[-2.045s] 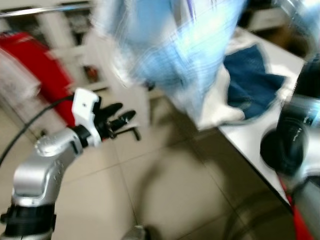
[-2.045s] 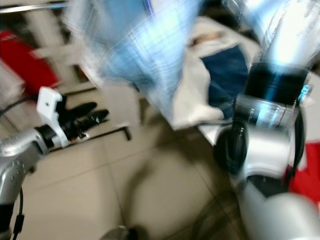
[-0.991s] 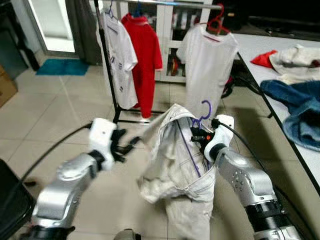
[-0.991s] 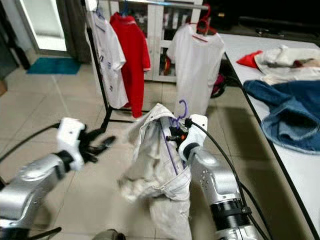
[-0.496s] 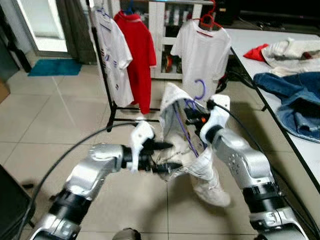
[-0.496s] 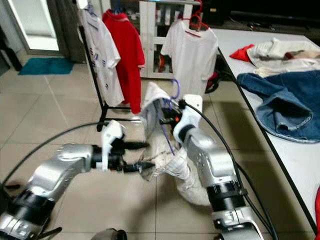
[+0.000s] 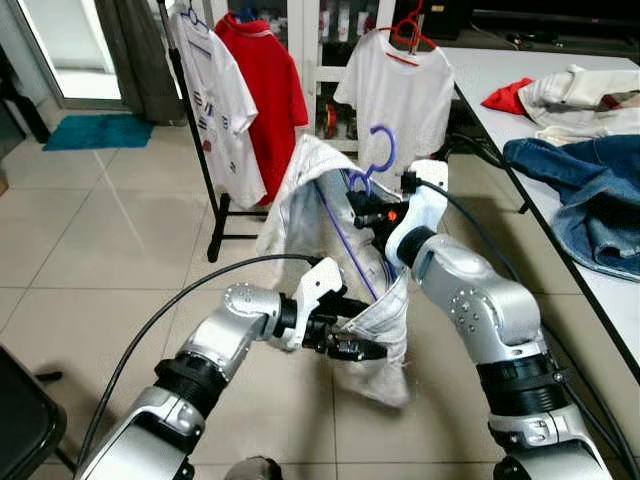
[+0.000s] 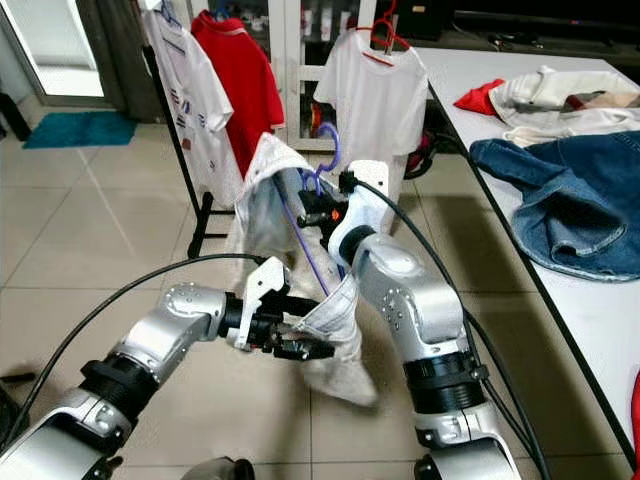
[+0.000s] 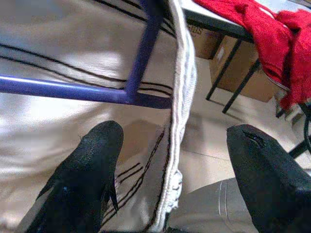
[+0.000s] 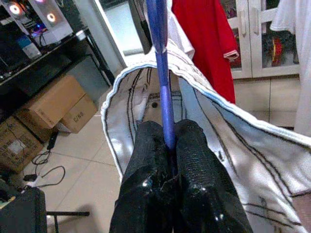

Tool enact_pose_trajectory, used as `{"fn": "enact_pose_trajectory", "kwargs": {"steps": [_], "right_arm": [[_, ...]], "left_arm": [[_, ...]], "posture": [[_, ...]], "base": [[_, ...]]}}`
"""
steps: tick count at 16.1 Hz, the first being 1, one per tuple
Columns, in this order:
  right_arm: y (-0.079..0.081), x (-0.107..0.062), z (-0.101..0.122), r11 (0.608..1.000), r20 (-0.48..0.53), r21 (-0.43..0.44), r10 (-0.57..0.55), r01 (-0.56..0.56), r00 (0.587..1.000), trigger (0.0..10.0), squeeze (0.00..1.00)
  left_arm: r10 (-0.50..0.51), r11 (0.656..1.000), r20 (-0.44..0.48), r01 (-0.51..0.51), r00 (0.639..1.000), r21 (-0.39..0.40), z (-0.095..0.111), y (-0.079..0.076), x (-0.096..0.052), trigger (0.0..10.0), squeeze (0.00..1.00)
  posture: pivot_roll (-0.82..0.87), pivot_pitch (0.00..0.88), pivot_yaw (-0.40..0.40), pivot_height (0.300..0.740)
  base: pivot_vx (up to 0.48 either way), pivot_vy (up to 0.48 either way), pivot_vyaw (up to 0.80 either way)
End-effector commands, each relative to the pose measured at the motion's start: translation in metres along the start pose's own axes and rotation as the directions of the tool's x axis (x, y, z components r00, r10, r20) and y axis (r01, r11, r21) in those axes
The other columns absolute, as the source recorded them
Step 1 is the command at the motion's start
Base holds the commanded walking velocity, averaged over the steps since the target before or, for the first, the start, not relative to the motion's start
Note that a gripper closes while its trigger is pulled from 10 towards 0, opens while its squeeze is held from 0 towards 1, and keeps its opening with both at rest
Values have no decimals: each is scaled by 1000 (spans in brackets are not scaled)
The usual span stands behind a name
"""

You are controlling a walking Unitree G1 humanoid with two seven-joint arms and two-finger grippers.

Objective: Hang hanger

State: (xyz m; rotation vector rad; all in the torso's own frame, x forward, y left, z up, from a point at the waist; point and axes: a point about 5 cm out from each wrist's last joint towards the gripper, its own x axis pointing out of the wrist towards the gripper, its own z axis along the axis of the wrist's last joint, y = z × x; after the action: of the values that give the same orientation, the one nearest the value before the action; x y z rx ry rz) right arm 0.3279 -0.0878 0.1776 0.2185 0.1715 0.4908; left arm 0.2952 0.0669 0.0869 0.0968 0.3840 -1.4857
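A purple plastic hanger [image 7: 372, 160] stands upright in mid-air, hook at 12 o'clock, carrying a white garment [image 7: 385, 325] with dark stitching that droops toward 6 o'clock, well apart from the clothes rack.

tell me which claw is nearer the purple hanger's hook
Right. The right claw is clamped on the purple hanger just below its hook. The left claw sits lower, open at the hem of the white garment.
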Motion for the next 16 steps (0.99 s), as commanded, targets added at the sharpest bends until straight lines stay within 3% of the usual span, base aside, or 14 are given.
{"fn": "enact_pose_trajectory", "kwargs": {"steps": [1, 7, 16], "right_arm": [[3, -3, 19, 1000, 70, -2, 21, -21, 997, 10000, 0], [-1, -5, 17, 999, 18, -49, 4, -3, 1000, 10000, 0], [-1, -4, 18, 997, -15, -77, 11, -12, 1000, 10000, 0]], "left_arm": [[-25, 999, -36, 26, 999, 42, 0, 1, 2, 118, 0], [-49, 994, -57, 55, 997, 98, 1, 4, 0, 0, 0], [10, 997, -39, -7, 999, 79, -2, 10, 11, 0, 0]], "posture": [[-64, 43, 33, 740], [-63, 45, 34, 740], [-72, 52, 33, 740]], "base": [[0, 0, 0], [0, 0, 0], [0, 0, 0]]}}
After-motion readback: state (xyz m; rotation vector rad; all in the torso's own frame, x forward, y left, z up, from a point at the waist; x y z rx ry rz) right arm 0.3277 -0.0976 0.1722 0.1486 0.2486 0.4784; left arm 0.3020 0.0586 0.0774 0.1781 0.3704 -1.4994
